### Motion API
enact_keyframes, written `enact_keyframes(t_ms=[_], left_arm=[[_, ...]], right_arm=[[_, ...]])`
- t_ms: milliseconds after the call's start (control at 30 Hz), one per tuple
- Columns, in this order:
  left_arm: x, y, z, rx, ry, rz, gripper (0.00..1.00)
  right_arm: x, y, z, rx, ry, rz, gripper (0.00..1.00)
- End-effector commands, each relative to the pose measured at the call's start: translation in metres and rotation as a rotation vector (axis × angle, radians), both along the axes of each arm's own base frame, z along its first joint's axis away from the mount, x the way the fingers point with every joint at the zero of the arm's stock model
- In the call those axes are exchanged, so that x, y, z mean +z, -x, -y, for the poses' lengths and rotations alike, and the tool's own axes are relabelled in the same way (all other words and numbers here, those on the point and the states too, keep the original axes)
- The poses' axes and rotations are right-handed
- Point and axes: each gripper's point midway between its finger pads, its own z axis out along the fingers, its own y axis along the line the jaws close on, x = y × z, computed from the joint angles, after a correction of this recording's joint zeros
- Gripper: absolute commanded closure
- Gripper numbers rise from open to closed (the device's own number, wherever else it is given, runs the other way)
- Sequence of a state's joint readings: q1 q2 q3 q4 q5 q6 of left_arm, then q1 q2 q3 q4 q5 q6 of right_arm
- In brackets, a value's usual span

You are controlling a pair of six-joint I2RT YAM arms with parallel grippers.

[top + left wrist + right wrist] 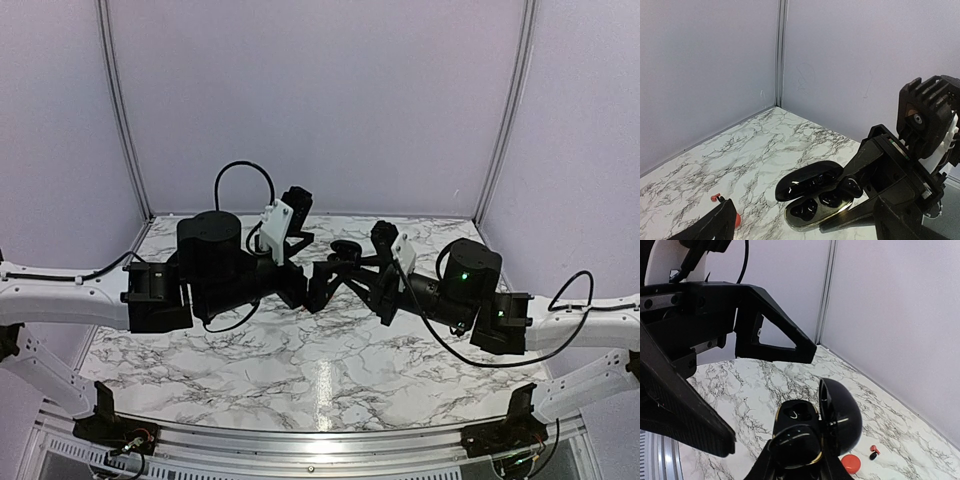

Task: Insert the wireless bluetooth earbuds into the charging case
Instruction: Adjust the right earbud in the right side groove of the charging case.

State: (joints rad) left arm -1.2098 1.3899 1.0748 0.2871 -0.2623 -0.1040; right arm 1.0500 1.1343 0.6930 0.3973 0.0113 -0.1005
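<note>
Right gripper (799, 467) is pressed nearly together at the open black case (810, 192); it pinches the case. Two loose earbuds (873, 452), one red and one black, lie on the marble surface (880, 405) just beside the round red case (851, 464). Your left gripper (765, 397) is spread wide, near the black case.

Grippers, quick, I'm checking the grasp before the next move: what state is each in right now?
Left gripper: open, holding nothing.
Right gripper: shut on the open black charging case.
</note>
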Motion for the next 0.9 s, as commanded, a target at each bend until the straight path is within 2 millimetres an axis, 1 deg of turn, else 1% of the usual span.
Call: enact_keyframes(t_ms=[0,133,267,433,467,733,867], left_arm=[[0.012,-0.003,0.007,0.006,0.023,0.023,0.01],[0.010,-0.005,0.011,0.013,0.016,0.025,0.01],[0.014,-0.009,0.009,0.037,0.025,0.026,0.01],[0.012,-0.014,0.008,0.064,0.027,0.017,0.01],[0.012,-0.014,0.007,0.069,0.027,0.016,0.01],[0.007,-0.016,0.004,0.081,0.019,0.010,0.01],[0.007,-0.014,0.007,0.064,0.016,0.011,0.01]], right_arm=[[0.020,0.000,-0.004,0.006,-0.043,0.009,1.00],[0.022,0.000,-0.004,0.006,-0.041,0.013,1.00],[0.022,0.000,-0.005,0.006,-0.042,0.013,1.00],[0.022,-0.001,-0.006,0.006,-0.040,0.012,1.00],[0.022,0.002,-0.006,0.021,-0.043,0.012,1.00],[0.026,0.005,-0.006,0.036,-0.050,0.020,1.00],[0.026,0.005,-0.007,0.036,-0.049,0.018,1.00]])
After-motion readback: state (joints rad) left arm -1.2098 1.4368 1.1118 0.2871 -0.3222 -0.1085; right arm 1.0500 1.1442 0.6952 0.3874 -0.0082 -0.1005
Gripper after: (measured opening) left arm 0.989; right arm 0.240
